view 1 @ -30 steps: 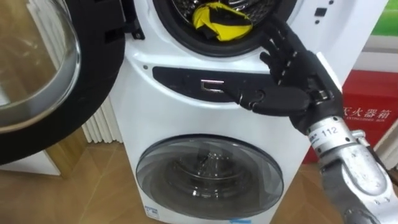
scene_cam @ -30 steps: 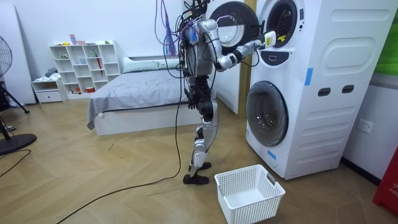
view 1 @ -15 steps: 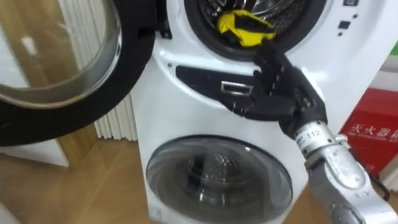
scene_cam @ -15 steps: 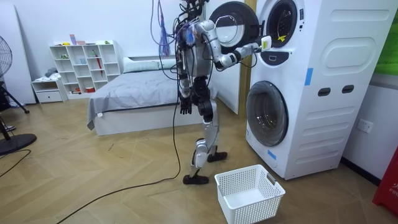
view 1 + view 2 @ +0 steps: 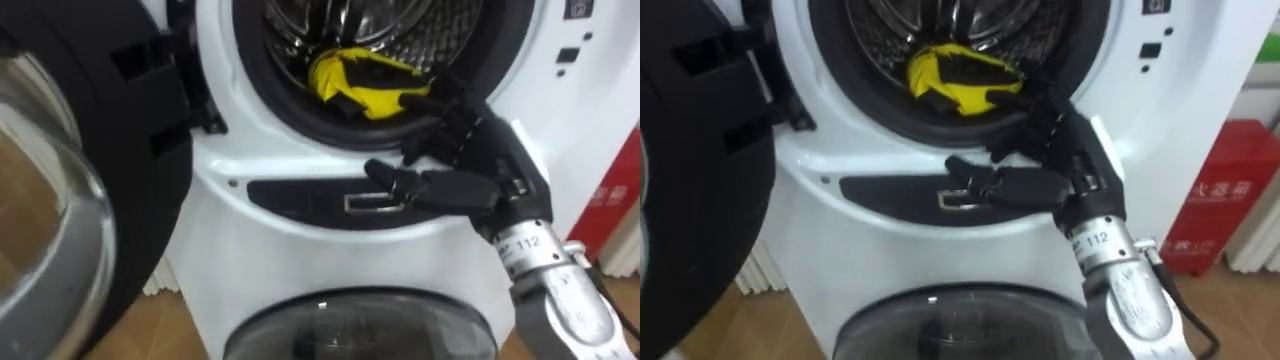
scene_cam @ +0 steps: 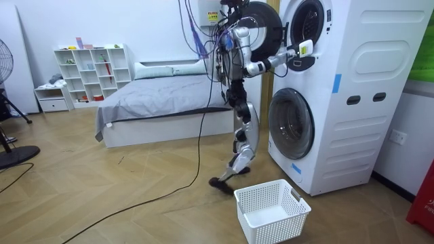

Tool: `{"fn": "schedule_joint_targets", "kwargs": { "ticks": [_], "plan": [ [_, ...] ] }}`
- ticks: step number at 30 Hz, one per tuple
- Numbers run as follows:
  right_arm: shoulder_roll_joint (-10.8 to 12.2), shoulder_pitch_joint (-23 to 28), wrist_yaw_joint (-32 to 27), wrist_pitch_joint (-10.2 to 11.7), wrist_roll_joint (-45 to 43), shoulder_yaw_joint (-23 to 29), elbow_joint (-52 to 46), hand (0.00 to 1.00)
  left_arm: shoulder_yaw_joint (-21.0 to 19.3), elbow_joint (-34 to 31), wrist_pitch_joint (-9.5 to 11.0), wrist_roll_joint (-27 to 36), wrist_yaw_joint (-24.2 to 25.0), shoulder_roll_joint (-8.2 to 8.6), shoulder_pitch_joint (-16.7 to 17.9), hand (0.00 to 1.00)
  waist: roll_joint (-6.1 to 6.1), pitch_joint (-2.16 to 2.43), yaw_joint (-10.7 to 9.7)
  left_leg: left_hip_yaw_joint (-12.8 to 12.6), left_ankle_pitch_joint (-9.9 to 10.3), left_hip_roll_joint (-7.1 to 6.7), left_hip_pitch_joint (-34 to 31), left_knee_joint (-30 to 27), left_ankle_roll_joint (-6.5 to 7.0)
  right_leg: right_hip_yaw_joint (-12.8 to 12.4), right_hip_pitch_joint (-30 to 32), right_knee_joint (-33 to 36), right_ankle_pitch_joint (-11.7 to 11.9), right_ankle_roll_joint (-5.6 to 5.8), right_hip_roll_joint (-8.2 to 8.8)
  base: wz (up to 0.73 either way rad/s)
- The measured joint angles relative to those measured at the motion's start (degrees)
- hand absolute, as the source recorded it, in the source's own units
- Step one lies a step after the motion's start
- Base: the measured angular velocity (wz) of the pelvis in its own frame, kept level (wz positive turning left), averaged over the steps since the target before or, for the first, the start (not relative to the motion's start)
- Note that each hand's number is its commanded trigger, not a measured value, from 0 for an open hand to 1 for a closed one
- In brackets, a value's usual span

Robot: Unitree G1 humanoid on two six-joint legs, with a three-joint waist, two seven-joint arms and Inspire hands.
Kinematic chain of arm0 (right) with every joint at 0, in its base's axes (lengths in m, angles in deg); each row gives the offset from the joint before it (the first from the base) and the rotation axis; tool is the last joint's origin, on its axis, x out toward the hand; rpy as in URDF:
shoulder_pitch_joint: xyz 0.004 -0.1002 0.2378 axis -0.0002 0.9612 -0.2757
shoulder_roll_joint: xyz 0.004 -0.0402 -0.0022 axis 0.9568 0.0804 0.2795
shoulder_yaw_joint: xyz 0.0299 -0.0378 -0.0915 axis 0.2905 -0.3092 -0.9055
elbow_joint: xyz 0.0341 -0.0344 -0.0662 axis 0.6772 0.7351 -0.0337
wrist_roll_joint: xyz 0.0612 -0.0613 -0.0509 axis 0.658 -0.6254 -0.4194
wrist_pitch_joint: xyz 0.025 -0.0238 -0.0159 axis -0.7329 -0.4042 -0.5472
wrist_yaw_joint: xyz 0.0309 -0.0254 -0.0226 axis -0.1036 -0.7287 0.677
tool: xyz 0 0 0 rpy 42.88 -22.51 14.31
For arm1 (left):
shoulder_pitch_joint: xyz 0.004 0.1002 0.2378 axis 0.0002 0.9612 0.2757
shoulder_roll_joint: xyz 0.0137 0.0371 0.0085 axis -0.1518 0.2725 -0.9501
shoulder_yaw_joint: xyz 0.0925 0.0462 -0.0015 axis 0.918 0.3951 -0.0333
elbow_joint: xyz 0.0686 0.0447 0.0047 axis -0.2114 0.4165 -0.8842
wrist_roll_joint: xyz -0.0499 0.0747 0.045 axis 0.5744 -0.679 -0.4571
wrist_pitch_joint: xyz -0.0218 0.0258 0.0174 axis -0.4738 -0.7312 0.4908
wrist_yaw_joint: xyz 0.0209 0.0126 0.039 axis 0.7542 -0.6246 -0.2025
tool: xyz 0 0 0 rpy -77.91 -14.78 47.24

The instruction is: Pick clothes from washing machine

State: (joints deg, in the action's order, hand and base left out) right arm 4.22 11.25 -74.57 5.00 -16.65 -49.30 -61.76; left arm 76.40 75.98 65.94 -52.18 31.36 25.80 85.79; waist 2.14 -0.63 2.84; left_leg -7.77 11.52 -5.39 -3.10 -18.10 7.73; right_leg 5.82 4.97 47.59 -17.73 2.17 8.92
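Washer [image 5: 300, 170] front: R hand [image 5: 470, 170] now nearer yellow cloth [image 5: 365, 85].

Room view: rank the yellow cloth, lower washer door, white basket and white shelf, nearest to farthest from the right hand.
1. The yellow cloth, in the upper drum, just past the right hand.
2. The lower washer door, directly below the hand.
3. The white basket, down on the floor.
4. The white shelf, across the room at the view's far left.

cloth [image 5: 365, 85] in upper drum [image 5: 300, 25], right hand [image 5: 470, 175] at rim
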Motion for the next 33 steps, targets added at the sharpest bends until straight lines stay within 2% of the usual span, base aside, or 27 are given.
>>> {"fn": "schedule_joint_targets", "kwargs": {
  "ticks": [1, 3, 4, 5, 6, 7, 8, 10, 12, 15, 18, 23, 25, 27, 30, 33],
  "plan": [
    [-0.13, 0.0, 0.23, -0.41, -0.33, 0.01, -0.03, 0.0, 0.46, -0.01, 0.02, -0.03, 0.09, 0.08, -0.34, 0.0, 0.01, -0.01, -0.09, 0.31, -0.15, 0.13, 0.37, 0.48, 0.04, 0.23, 1.13, -1.8, -0.87, -0.42, -1.36, -0.24],
    [-0.2, 0.0, 1.07, -2.16, -0.25, 0.06, 0.0, 0.0, 1.92, -0.48, 0.01, -0.19, 0.73, 0.83, 0.13, 0.0, 0.02, -0.05, -1.34, 0.9, -0.34, 0.56, 1.9, 1.5, 0.06, 0.79, 3.01, -12.72, -1.26, -1.02, -5.24, 0.03],
    [-0.21, 0.02, 1.12, -2.47, -0.21, 0.12, 0.0, 0.0, 1.93, -0.46, 0.01, -0.28, 0.84, 1.1, 0.43, 0.0, 0.04, -0.06, -1.59, 1.34, -0.29, 0.49, 2.17, 1.45, 0.08, 0.71, 3.11, -15.88, -0.9, -1.23, -5.62, 0.27],
    [-0.18, 0.04, 1.22, -2.99, -0.32, 0.14, -0.01, 0.0, 1.97, -0.39, -0.02, -0.34, 1.32, 1.28, 1.35, 0.0, 0.13, -0.08, -2.63, 2.4, -0.09, 0.31, 2.35, 1.31, -0.04, 0.68, 3.31, -20.57, 0.83, -1.7, -5.8, 0.45],
    [-0.27, 0.07, 1.49, -3.49, -0.23, 0.2, -0.15, 0.0, 2.1, -0.49, -0.04, -0.35, 1.53, 1.21, 2.84, 0.0, 0.26, 0.01, -3.74, 3.57, -0.06, 0.06, 2.28, 1.22, -0.43, 1.45, 2.69, -22.17, 2.07, -2.24, -5.71, 0.46],
    [-0.35, 0.07, 1.56, -3.59, -0.07, 0.27, -0.35, 0.0, 2.12, -0.47, -0.04, -0.39, 1.58, 1.15, 3.65, 0.0, 0.26, 0.0, -3.87, 3.8, -0.22, 0.08, 2.17, 1.29, -0.65, 1.94, 2.43, -23.01, 3.01, -2.38, -5.69, 0.26],
    [-0.34, 0.07, 1.75, -3.67, 0.44, 0.29, -0.59, 0.0, 2.12, -0.44, -0.04, -0.57, 1.58, 0.93, 5.09, 0.0, 0.37, 0.08, -3.84, 3.84, -0.39, 0.3, 1.87, 1.37, -0.81, 2.94, 2.11, -24.66, 5.37, -2.82, -5.61, 0.0],
    [-0.38, 0.07, 1.63, -3.65, 1.41, 0.27, -0.83, 0.0, 2.15, -0.29, -0.41, -1.94, 1.64, 0.64, 7.57, 0.0, 0.37, 0.08, -3.38, 3.81, -0.48, 0.7, 1.35, 1.32, -1.01, 3.51, 1.99, -26.66, 8.24, -3.23, -5.87, -0.04],
    [-0.94, 0.06, 1.21, -3.44, 1.43, 0.28, -0.89, 0.0, 1.81, 0.0, -0.61, -4.53, 1.91, 0.59, 9.2, 0.0, 0.14, 0.08, -1.87, 3.86, -0.46, 1.26, 0.7, 1.33, -0.98, 3.43, 1.92, -28.61, 9.63, -3.43, -6.67, -0.14],
    [-1.29, -0.01, 1.05, -3.48, 1.72, 0.19, -0.73, 0.0, 1.77, 0.65, -0.59, -5.73, 3.45, 0.17, 9.46, 0.0, -0.23, -0.02, 0.7, 4.2, -0.74, 1.8, 0.57, 1.33, -1.43, 3.85, 1.09, -30.85, 11.2, -3.96, -7.46, -0.24],
    [-1.52, -0.11, 1.03, -3.79, 2.42, 0.05, -0.75, 0.0, 1.87, 0.59, -0.96, -5.7, 5.18, 0.06, 9.23, 0.0, -0.48, 0.14, 1.76, 4.83, -1.01, 2.01, 0.46, 1.41, -1.86, 3.69, 0.84, -31.74, 11.64, -3.94, -8.07, -0.05],
    [-1.72, -1.21, 2.79, -4.13, 2.01, -0.64, -0.83, 0.0, 1.84, 0.58, -1.39, -5.73, 5.28, 0.49, 8.27, 0.0, -0.45, 0.29, 2.14, 4.84, -1.44, 2.36, 0.49, 2.12, -2.53, 4.07, 1.02, -32.09, 12.31, -4.65, -8.36, -0.04],
    [-1.75, -1.23, 3.31, -4.39, 2.07, -0.66, -1.5, 0.0, 1.81, 0.56, -1.39, -5.77, 5.29, 0.48, 7.47, 0.0, -0.35, 0.39, 1.94, 5.37, -1.76, 2.51, 0.24, 2.54, -2.97, 5.21, 1.04, -32.61, 12.33, -4.67, -8.26, 0.09],
    [-2.99, -1.24, 3.47, -8.69, 0.74, -0.66, -5.48, 0.0, 1.55, 0.52, -1.34, -5.93, 5.28, 0.62, 7.35, 0.0, 0.0, 0.6, 1.84, 5.87, -2.24, 2.67, 0.31, 3.43, -3.51, 6.52, 1.08, -32.84, 12.32, -4.71, -8.08, 0.12],
    [-5.18, -1.32, 4.45, -12.75, -0.99, -0.62, -9.09, 0.0, 1.41, 0.46, -1.46, -6.07, 5.28, 0.71, 7.18, 0.0, 0.94, 0.78, 1.91, 6.52, -2.74, 2.9, 0.69, 4.64, -4.31, 7.94, 1.04, -32.76, 12.11, -5.04, -7.97, 0.11],
    [-5.61, -1.95, 5.95, -14.39, -2.83, -0.62, -10.46, 0.0, 1.4, 0.59, -2.2, -6.92, 5.27, 0.94, 7.54, 0.0, 1.71, 0.8, 1.91, 6.5, -2.85, 3.54, 0.77, 5.06, -4.93, 8.59, 1.04, -32.9, 11.74, -5.48, -8.37, 0.05]
  ]
}}
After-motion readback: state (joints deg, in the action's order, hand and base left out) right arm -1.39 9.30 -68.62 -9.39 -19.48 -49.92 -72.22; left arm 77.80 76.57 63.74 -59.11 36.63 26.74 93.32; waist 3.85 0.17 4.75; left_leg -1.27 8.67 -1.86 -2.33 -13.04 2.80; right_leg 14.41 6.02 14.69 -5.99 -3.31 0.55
